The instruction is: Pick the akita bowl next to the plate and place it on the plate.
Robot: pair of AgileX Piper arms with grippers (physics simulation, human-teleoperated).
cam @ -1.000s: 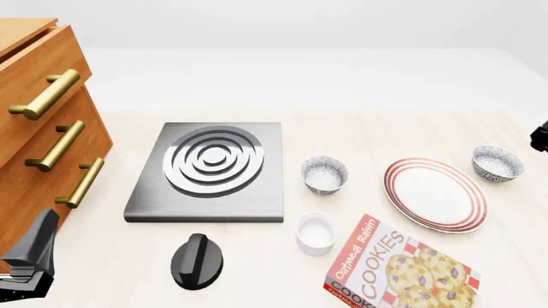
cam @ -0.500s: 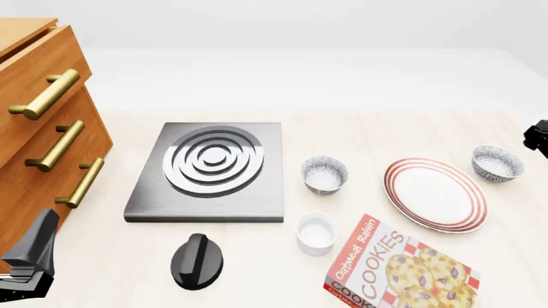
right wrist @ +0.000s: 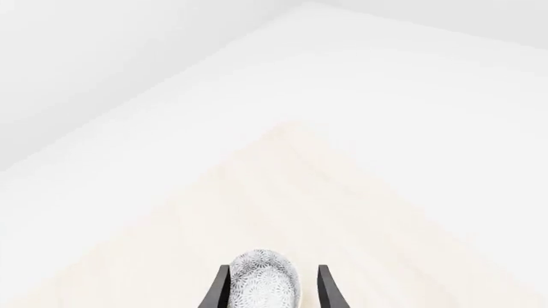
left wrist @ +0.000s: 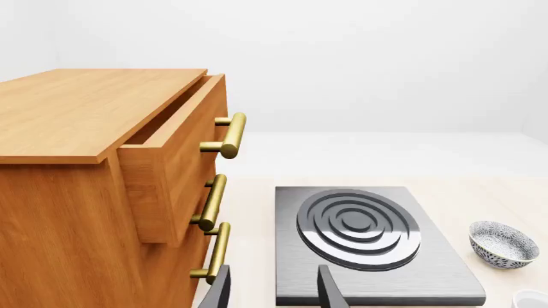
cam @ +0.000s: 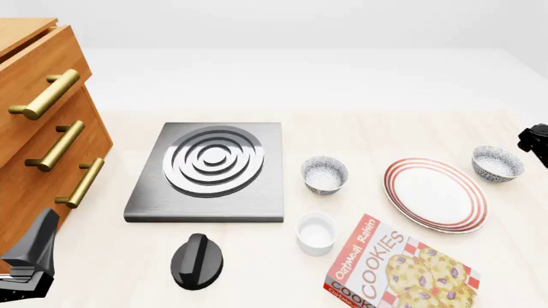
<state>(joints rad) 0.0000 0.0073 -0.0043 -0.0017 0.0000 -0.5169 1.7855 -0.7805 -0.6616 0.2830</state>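
Observation:
The plate [cam: 435,194], white with red rings, lies at the right of the table. One speckled akita bowl [cam: 497,163] stands close to the plate's far right rim, and a second alike [cam: 325,174] stands to the plate's left, also seen in the left wrist view [left wrist: 504,244]. My right gripper [cam: 538,141] shows at the frame's right edge, just beyond the right bowl. In its wrist view the right gripper [right wrist: 274,292] is open, and the bowl [right wrist: 267,281] appears between the fingers, farther on. My left gripper [left wrist: 274,295] is open and empty, low at the near left [cam: 33,256].
A grey stove plate [cam: 210,170] with a round burner lies mid-table, a black knob [cam: 197,260] in front of it. A plain white cup [cam: 315,232] and a cookies box [cam: 401,269] sit near the front. A wooden drawer cabinet [cam: 43,128] stands left, top drawer slightly open.
My right gripper has edged left into the front view, nearer the right-hand bowl. The left arm and all objects have stayed put.

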